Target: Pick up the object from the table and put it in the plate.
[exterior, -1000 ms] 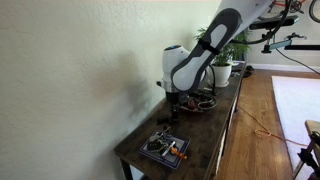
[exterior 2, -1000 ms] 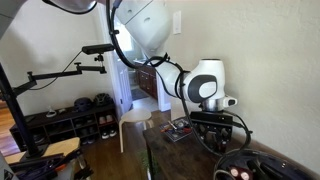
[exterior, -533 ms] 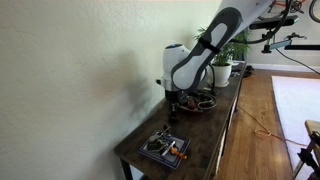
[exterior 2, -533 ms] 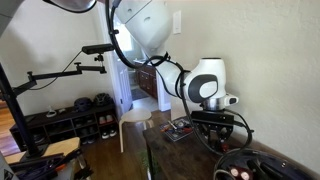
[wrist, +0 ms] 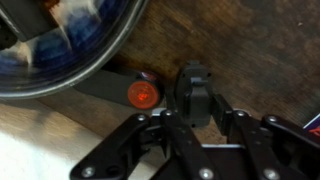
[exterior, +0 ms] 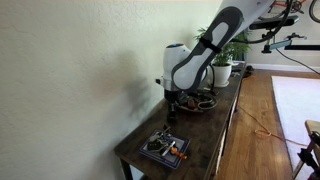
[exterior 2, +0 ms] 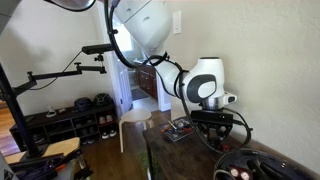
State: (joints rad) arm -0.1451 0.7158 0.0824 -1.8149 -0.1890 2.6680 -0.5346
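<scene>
One gripper [wrist: 195,88]: in the wrist view it is the nearest thing. Its fingertips show apart, with a dark thing between them, so we read it as partly closed and most likely holding something, though the picture is blurred.
Gripper height: in an exterior view the gripper [exterior: 172,108] hangs low over the desk [exterior: 200,130], under the white and black arm [exterior: 205,50].
Orange piece [wrist: 143,94]: small and round. It lies just beside the fingertips, not between them, and we cannot tell if it touches them.
Where the orange piece lies: on the desk [wrist: 260,50], just outside the rim of the plate [wrist: 105,62] and not inside it.
Plate: round with a dark rim. In the wrist view we see blue and white shapes inside it, too blurred to name.
Plate on the desk: in both exterior views the plate [exterior: 203,103] [exterior 2: 268,158] is near the gripper, on the side away from the square tray.
Square tray [exterior: 163,148]: dark, with orange pieces. It stands at one end of the desk, well apart from the plate.
Plant [exterior: 225,55]: in a white pot, beyond the plate, near the other end of the desk.
Wall [exterior: 70,70]: pale and plain. The desk runs along it.
</scene>
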